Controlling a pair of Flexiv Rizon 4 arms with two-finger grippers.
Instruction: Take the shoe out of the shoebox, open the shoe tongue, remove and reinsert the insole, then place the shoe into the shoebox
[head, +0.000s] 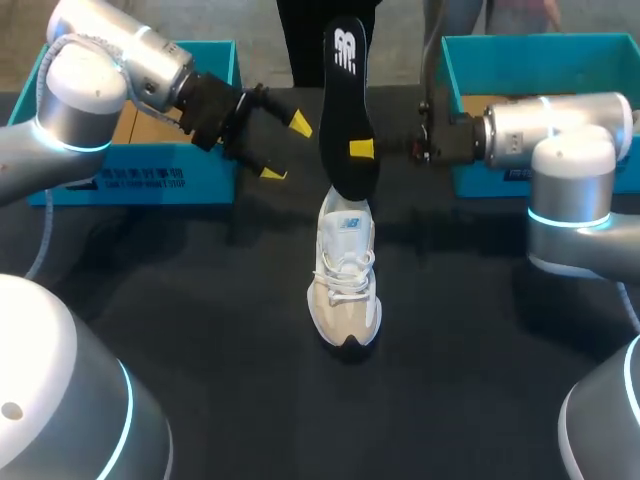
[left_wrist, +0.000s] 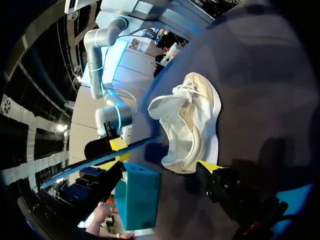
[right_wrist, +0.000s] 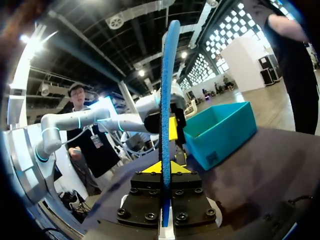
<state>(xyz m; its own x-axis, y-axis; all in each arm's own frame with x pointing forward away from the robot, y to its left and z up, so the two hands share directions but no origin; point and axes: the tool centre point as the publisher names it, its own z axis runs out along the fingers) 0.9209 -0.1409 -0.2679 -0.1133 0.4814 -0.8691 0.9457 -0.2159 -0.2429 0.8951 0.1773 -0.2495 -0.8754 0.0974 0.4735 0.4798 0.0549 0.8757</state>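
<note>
The shoe (head: 345, 275) stands at the middle of the dark table (head: 230, 310) in the head view, well apart from both boxes and the near edge. Just above it, the right end effector (head: 362, 150) pinches the black insole (head: 345, 100) upright. At upper left, the left end effector (head: 286, 148) hangs spread and holding nothing beside the left shoebox (head: 190, 160). A second shoebox (head: 470, 70) sits at upper right. Only the right wrist view shows the insole edge-on between its fingers. Only the left wrist view shows the shoe's side.
</note>
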